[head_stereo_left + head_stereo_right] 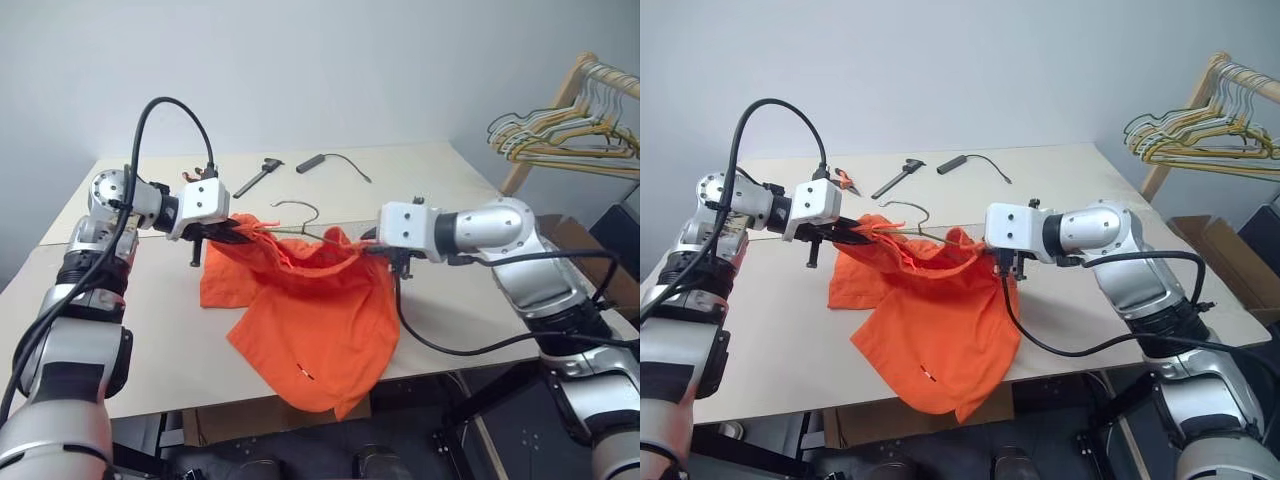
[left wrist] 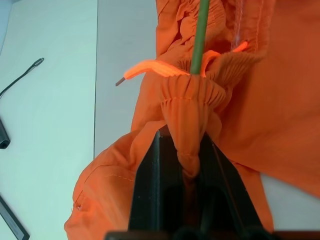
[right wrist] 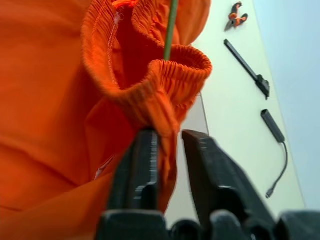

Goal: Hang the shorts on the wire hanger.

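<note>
At the left of the head view, our left tool (image 1: 228,232) is pressed together on a bunched fold of the waistband of the shorts (image 1: 320,320), and the left wrist view shows the gathered elastic pinched between the black fingers (image 2: 150,180). The wire hanger (image 1: 300,222) sits at the centre of the frame, its hook standing up above the fabric and its wire running down through the waistband. The shorts are held up across the middle of the picture, their legs drooping over the front edge of the counter (image 1: 130,330).

At the right, our right tool (image 1: 385,258) has its fingers partly spread, with a gap beside the waistband fold, which touches one finger but is not firmly pinched.

We judge the main risk lies here: with that side loosening, the waistband could slide off the wire end and the hanger tip. Should the left pinch pull sideways, the elastic may drag the hanger with it, and the hanging legs add weight toward the counter's edge.
</note>
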